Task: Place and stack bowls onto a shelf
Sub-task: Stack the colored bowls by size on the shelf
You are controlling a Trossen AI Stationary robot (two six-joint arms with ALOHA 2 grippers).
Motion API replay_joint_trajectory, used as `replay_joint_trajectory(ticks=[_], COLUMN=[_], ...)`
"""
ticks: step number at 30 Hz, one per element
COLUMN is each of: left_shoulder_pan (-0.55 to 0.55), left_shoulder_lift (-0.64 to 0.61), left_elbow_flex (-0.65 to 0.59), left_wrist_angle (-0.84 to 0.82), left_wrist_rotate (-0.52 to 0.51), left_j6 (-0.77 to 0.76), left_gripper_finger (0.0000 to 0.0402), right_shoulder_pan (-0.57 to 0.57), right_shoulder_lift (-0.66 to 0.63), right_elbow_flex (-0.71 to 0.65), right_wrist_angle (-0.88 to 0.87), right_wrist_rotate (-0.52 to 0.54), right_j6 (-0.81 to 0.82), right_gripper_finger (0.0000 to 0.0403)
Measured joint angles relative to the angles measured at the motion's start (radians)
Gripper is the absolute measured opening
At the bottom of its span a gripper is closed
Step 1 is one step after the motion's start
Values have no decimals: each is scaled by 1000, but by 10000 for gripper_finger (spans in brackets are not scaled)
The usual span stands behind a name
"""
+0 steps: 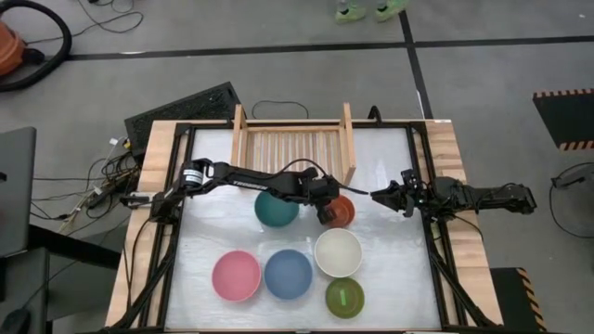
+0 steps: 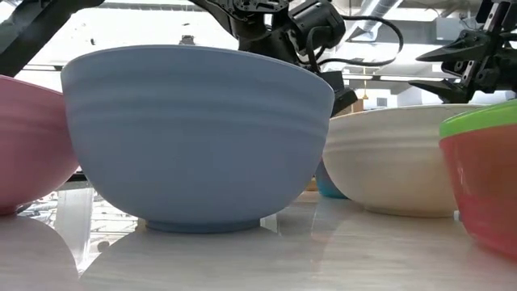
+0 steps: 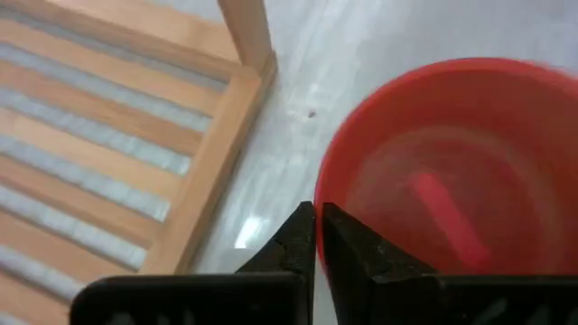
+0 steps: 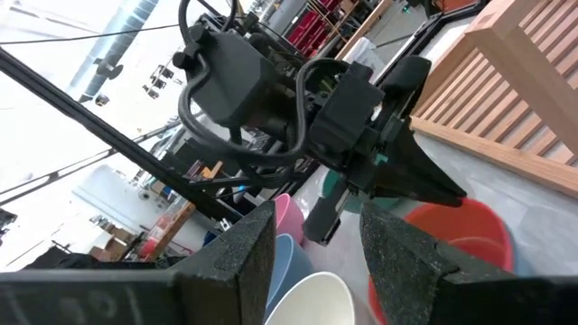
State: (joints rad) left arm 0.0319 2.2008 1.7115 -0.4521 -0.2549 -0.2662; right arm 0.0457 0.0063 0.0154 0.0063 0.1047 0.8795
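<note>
Red-orange bowl [image 1: 342,211] sits upright, mouth up, just near of the shelf [image 1: 293,147], whose long axis runs left-right. Left gripper [image 1: 324,213], fingers pressed together, apparently over its rim; right gripper [image 1: 380,195] spread, nearby.

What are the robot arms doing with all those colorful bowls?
The left gripper hangs at the far-left rim of the red-orange bowl, fingers together, pinching the rim. The right gripper waits open beside it. The wooden shelf has no bowls on it. The teal, pink, blue, cream and green bowls sit on the table.
</note>
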Motion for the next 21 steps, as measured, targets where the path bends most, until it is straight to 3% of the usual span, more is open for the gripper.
replay_joint_trajectory(ticks=[8, 21], left_shoulder_pan=[-2, 1], left_shoulder_lift=[2, 4], left_elbow_flex=[12, 210], left_wrist_angle=[-44, -217], left_wrist_rotate=[-47, -21], left_j6=[-17, -28], left_gripper_finger=[0, 0], right_shoulder_pan=[0, 0], right_shoulder_lift=[0, 0], right_elbow_flex=[0, 0], right_wrist_angle=[0, 0], right_wrist_rotate=[0, 0], right_j6=[0, -16], right_gripper_finger=[189, 189])
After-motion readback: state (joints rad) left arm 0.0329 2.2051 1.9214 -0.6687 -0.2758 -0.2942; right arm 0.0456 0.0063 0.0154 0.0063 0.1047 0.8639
